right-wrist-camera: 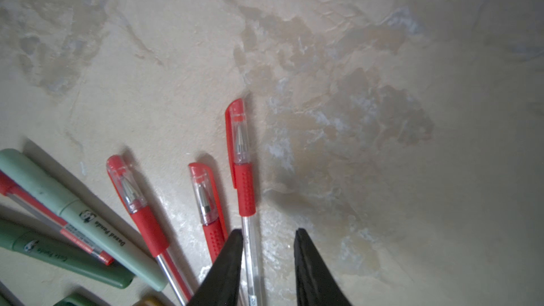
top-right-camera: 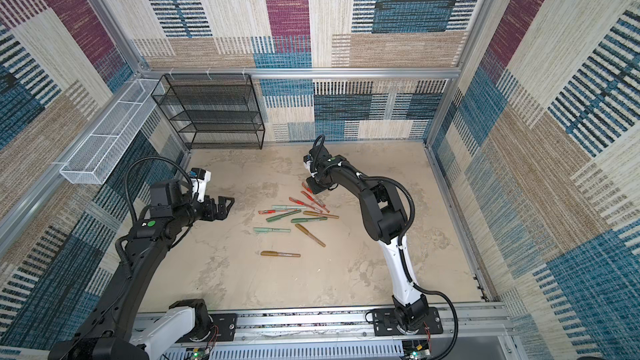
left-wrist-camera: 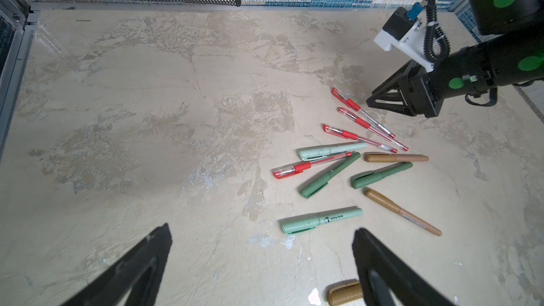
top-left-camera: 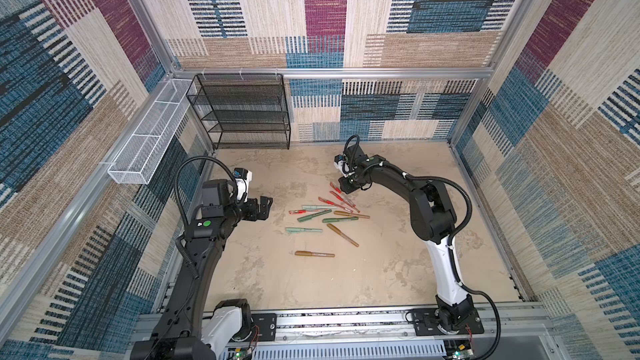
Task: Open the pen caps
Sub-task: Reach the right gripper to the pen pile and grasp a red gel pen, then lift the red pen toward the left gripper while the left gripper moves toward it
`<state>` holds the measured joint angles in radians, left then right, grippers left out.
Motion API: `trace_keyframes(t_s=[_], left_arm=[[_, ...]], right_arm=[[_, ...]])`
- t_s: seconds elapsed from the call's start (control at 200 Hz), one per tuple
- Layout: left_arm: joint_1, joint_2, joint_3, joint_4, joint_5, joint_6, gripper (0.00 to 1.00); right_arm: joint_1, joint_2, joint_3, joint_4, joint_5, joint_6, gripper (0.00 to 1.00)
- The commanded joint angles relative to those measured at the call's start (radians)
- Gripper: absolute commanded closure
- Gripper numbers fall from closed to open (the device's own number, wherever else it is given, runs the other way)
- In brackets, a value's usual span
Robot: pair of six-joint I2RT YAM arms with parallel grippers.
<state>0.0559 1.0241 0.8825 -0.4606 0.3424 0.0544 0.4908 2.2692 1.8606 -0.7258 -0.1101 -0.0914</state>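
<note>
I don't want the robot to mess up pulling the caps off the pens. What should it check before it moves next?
1. Red pen between the right tool's fingers: ok, its clear barrel lies in the gap, close to one finger.
2. Right tool pinching that pen: not ok, a gap shows on one side.
3. Cap on and free to pull: ok, it sticks out past the tool.
4. Neighbouring red pen clear of the fingers: cannot tell, one finger covers part of it.
5. Left tool ready for the cap: ok, wide open, but not near it yet.
</note>
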Motion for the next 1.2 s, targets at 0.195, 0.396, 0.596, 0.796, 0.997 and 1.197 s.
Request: trace_keyframes(t_s=[0.195,0.396,0.596,0.796,0.997,1.197], left_arm=[[0.001,0.001,0.006,0.01,-0.019,-0.004,0.0],[0.001,0.001,0.005,0.01,-0.019,-0.002,0.01],[0.002,0.0,0.006,0.01,-0.015,-0.003,0.0],[0.001,-0.003,0.02,0.002,0.012,0.002,0.0],[-0.022,0.034,0.192,-0.106,-0.035,0.002,0.0],[-0.057,0.122,0.425,-0.233,0.035,-0.042,0.0]], right_arm=[[0.01,0.035,0.01,-0.02,-0.014,0.006,0.72],[0.011,0.045,-0.001,-0.027,0.001,0.003,0.77],[0.014,0.056,-0.002,-0.033,0.019,-0.002,0.83],[0.014,0.032,0.02,-0.034,0.05,-0.001,0.88],[0.014,-0.048,0.049,-0.012,0.054,0.027,0.92],[0.036,-0.246,-0.071,0.151,0.009,0.122,0.93]])
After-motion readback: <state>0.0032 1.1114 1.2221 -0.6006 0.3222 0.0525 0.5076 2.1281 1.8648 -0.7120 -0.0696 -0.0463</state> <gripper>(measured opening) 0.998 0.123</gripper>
